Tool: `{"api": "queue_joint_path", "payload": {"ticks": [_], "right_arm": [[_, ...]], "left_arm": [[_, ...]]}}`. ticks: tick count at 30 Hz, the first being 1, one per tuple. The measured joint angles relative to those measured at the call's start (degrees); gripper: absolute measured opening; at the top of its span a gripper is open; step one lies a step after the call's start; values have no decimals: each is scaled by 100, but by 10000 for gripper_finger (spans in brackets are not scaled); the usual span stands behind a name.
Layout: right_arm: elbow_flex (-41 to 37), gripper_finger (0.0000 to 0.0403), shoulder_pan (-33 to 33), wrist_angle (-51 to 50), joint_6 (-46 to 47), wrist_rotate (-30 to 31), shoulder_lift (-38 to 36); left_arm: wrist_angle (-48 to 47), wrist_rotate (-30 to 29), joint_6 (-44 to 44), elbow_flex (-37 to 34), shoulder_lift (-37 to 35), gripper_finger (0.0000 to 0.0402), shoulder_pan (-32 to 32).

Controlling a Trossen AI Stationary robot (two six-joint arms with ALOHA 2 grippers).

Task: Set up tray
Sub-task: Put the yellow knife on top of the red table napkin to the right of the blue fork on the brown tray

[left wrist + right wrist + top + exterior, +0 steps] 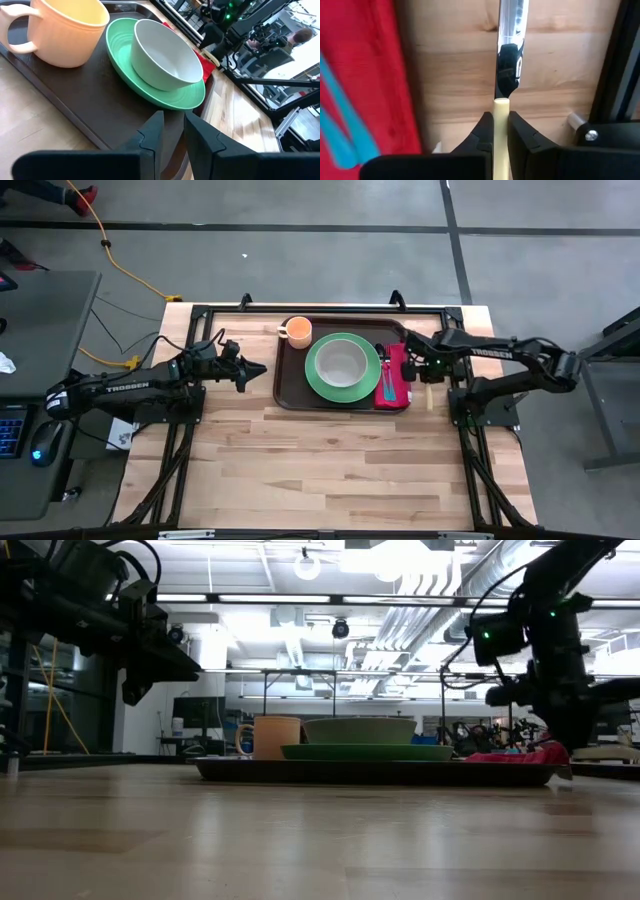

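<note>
Clamped between the right gripper's (pixel 500 131) fingers is a cream-handled knife (pixel 508 55), held just above bare wood just beside the tray's (pixel 292 392) right rim. That tray — long axis running from gripper to gripper — carries cup (pixel 297 330), green plate (pixel 318 375), bowl (pixel 343 359), red napkin (pixel 397 370). Left gripper (pixel 258 370) hovers off its left edge, fingers slightly apart, empty.

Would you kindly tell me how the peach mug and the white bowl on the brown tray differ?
The peach plastic mug has a handle and stands straight on the dark brown rectangular tray; the white round bowl is handleless, wider and sits on the green round plate. Both are upright and look empty.
</note>
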Motion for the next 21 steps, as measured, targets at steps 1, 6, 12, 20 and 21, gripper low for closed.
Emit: {"api": "queue_joint_path", "payload": {"ticks": [1, 6, 12, 20, 21], "right_arm": [[95, 9, 0, -97, -2, 11, 0], [652, 15, 0, -573, -6, 220, -2], [1347, 15, 0, -666, -32, 358, -4], [1788, 17, 82, -362, 147, 413, -4], [1786, 17, 118, -274, 211, 393, -4]], "left_arm": [[-2, 1, 1, 0, 0, 106, 1], [-9, -1, 1, 0, 2, 106, -1], [-11, -3, 3, 0, 1, 106, 0], [-11, -7, 3, 0, 0, 106, 1], [-12, -8, 3, 0, 0, 106, 0]]}}
